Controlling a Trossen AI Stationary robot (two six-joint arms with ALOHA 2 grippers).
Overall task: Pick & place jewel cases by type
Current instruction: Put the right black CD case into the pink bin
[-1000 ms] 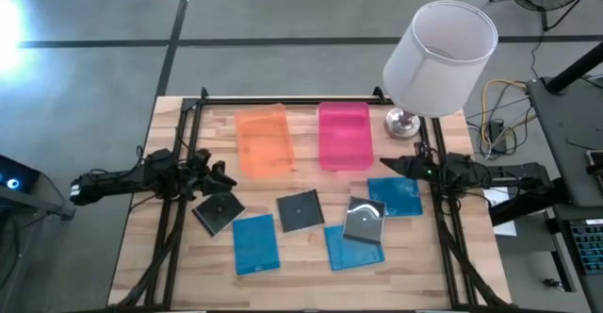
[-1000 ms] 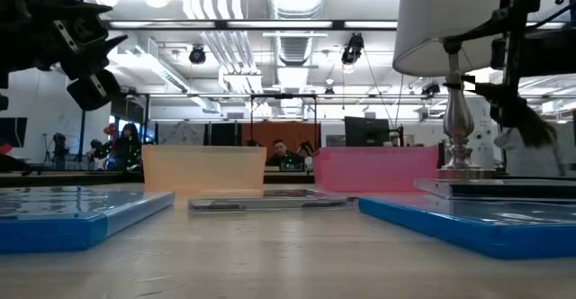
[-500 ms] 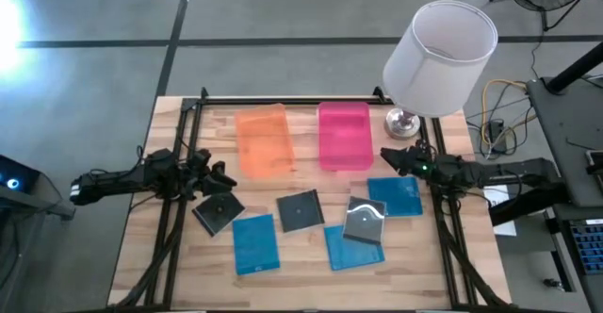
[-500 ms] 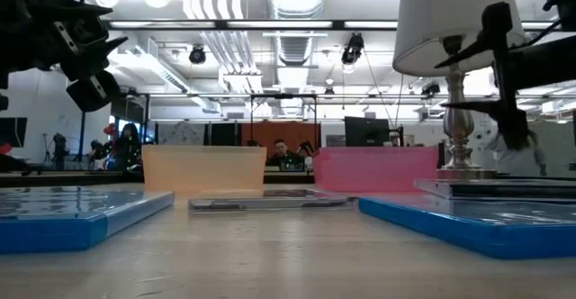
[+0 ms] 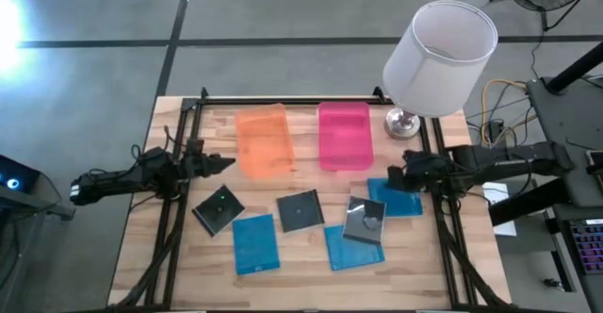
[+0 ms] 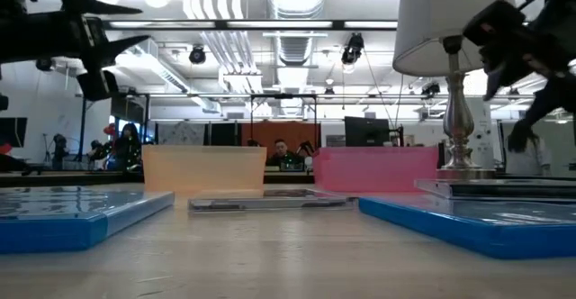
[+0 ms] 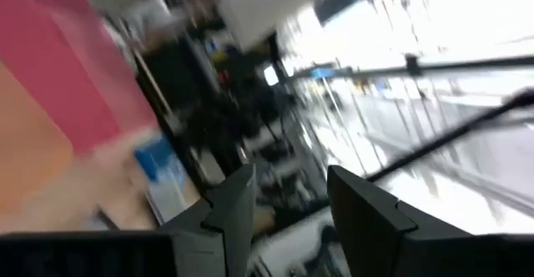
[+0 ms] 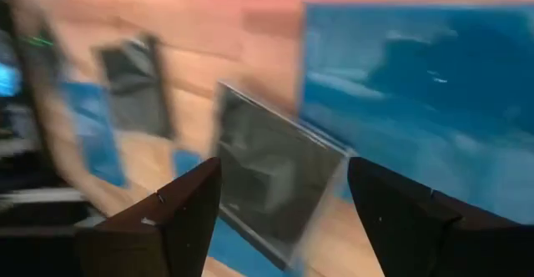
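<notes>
Several jewel cases lie flat on the wooden table. The high view shows a black square point(image 5: 219, 209), a blue one point(image 5: 255, 243), a dark grey square point(image 5: 300, 211), and a silvery-grey square point(image 5: 365, 219) resting partly on a blue case point(image 5: 350, 249). A third blue case point(image 5: 399, 198) lies near the right edge. My left gripper point(image 5: 222, 162) is open, held above the table beside the orange tray point(image 5: 264, 140), and touches nothing. My right gripper point(image 5: 394, 176) is open above the third blue case point(image 8: 417, 102), fingers tipped down, with the silvery-grey square point(image 8: 267, 185) ahead of it.
The pink tray point(image 5: 344, 136) stands beside the orange one at the table's far side. A lamp with a white shade point(image 5: 441, 44) stands on its metal base point(image 5: 402, 123) at the far right corner, close to my right arm. Bare wood shows along the near edge.
My left gripper rose higher above the black square's far corner, shifting toward the far edge and leveling out. My right gripper drew back from the pink tray toward the near right and tipped downward over the blue case. No case has moved.
</notes>
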